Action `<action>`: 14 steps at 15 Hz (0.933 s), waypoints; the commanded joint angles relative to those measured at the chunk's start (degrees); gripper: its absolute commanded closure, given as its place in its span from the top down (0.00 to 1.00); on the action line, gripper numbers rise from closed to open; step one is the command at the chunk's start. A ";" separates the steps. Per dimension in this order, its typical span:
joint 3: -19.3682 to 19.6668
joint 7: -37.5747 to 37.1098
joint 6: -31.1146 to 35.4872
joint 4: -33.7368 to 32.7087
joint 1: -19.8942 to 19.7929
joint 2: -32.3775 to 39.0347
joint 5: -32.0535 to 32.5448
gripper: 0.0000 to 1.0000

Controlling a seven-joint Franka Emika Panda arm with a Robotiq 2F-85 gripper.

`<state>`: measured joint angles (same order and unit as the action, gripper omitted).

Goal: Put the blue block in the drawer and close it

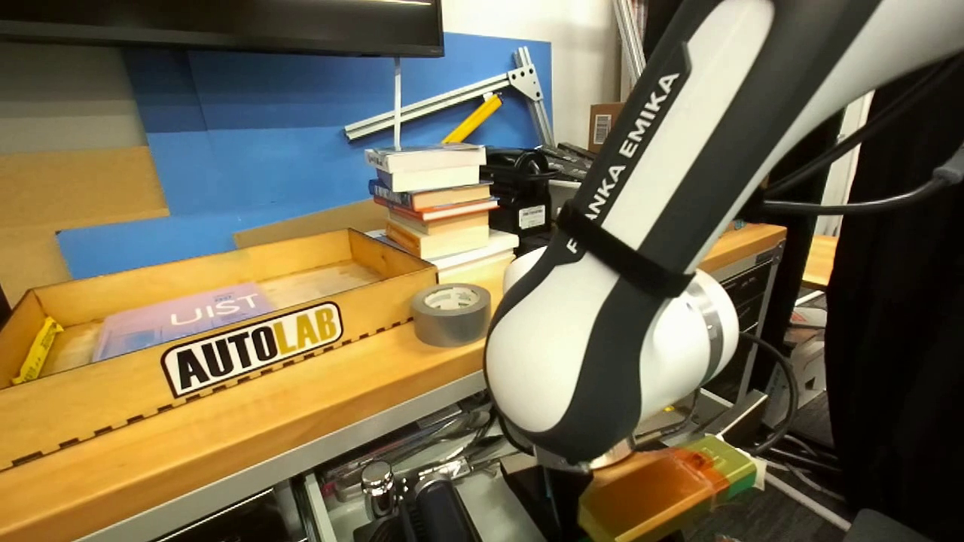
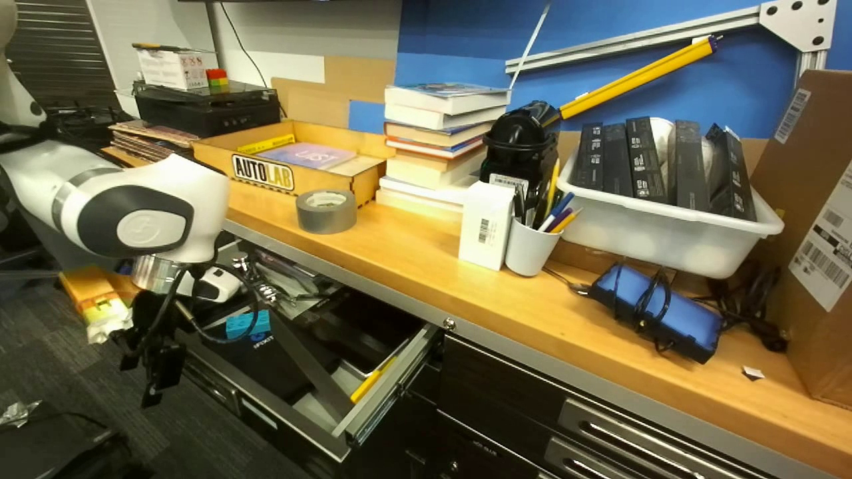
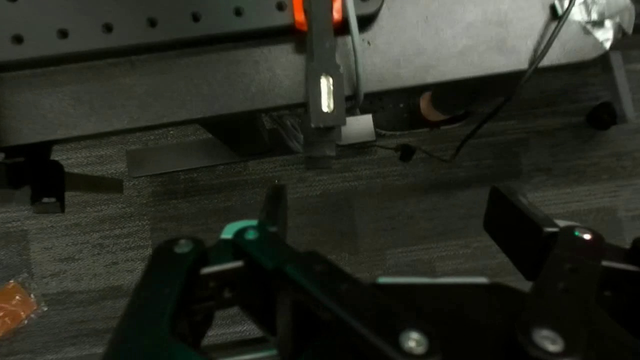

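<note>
I'm holding my gripper (image 3: 387,207) spread, the wrist view showing carpet (image 3: 100,225) beyond, while only an exterior view is showing the blue block (image 2: 248,324) lying in the open drawer (image 2: 399,374), and tape (image 2: 326,216) and a bin (image 2: 652,234) are sitting on the bench (image 2: 413,246).

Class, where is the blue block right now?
In an exterior view, left of centre, the blue block is in the open drawer, apparently resting on a black item with white lettering, below and left of the grey tape roll.
</note>
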<state>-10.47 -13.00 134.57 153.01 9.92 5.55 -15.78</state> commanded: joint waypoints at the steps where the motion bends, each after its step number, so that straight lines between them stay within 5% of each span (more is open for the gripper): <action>1: 1.28 -10.18 6.29 -4.97 0.56 3.67 3.20 1.00; 9: 5.73 -29.17 19.17 -12.10 1.68 6.16 10.65 1.00; 14: 12.28 -48.71 28.77 -15.79 6.06 11.15 23.18 1.00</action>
<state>-3.27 -50.52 158.19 140.87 11.99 12.23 0.31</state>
